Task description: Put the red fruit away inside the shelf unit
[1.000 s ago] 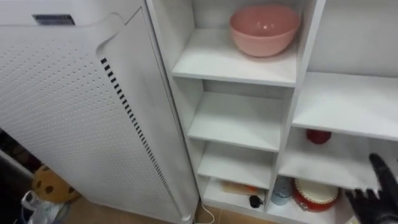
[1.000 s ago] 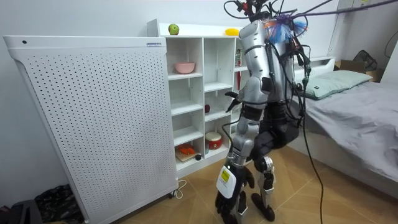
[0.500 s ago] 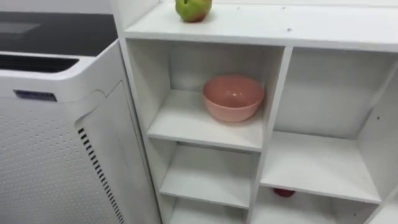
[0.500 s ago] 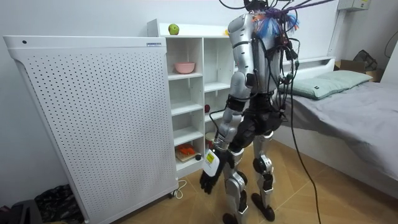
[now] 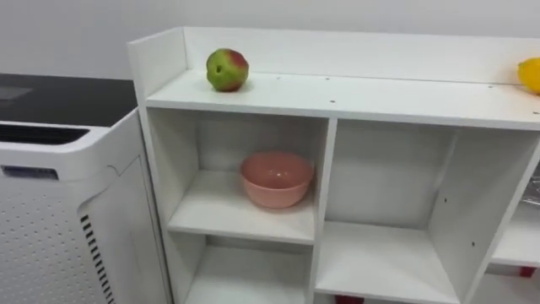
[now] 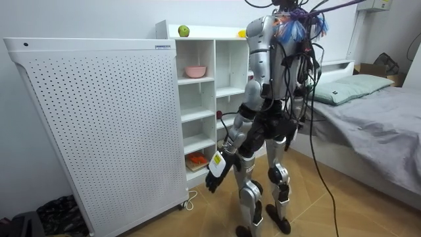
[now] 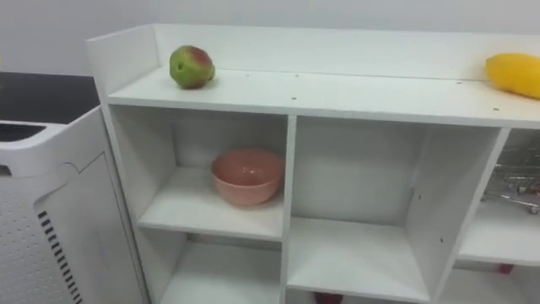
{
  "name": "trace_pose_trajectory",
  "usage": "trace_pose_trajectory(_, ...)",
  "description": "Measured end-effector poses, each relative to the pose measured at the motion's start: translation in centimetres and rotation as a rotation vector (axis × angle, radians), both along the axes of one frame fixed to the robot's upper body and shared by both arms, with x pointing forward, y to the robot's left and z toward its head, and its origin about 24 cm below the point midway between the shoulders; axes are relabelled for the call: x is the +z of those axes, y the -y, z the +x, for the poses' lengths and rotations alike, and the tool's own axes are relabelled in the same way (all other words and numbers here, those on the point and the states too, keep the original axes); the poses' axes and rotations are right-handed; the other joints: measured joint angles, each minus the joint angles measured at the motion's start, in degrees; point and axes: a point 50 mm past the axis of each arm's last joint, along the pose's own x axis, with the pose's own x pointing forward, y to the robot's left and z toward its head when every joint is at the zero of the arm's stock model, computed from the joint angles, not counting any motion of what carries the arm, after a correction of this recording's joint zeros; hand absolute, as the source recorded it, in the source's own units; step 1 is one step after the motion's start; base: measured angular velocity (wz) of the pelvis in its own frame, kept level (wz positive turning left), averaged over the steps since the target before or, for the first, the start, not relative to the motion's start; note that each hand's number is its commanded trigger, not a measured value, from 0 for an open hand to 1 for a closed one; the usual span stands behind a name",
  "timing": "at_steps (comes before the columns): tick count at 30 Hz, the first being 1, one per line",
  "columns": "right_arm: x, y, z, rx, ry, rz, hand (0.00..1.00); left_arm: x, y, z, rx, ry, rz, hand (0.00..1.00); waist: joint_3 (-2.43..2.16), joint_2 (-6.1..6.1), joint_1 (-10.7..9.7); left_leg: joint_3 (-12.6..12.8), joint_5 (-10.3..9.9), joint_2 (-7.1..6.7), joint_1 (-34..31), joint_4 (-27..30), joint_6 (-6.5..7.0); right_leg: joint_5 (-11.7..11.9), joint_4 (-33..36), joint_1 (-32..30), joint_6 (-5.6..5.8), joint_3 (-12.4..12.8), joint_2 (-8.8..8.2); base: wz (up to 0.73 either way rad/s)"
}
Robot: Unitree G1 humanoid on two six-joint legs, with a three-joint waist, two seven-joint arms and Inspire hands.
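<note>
A green-and-red apple [image 5: 226, 69] sits on top of the white closet [image 5: 337, 97], near its left end. A yellow fruit [image 7: 513, 74] lies on the same top board at the far right. In the room view I stand upright facing the closet [image 6: 197, 49], an arm's length from it. My left hand [image 6: 215, 176] hangs low at knee height, fingers loose and holding nothing.
A pink bowl [image 5: 276, 179] stands in the upper left compartment. A red thing [image 7: 327, 297] peeks from a lower compartment. A tall white perforated panel [image 6: 92, 125] stands against the closet's left side, and a bed [image 6: 375, 112] is behind me.
The eye view has risen from the lower shelves to the closet's top. In the room view I have straightened up; my right hand has left the shelf and my left arm has swung forward.
</note>
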Motion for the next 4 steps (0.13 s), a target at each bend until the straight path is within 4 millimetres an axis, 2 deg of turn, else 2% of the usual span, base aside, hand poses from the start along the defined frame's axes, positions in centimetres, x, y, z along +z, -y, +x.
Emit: trace_pose_trajectory(4, 0.04, 0.17, -0.1, 0.163, -0.029, -0.005, 0.0, -0.07, -0.18, -0.86, 0.023, -0.045, -0.012, 0.0, 0.07, -0.1, 0.23, 0.71, 0.03, 0.15, 1.49, -0.13, -0.1, 0.01, -0.07, 0.88, -0.02, 1.14, 0.21, -0.1)
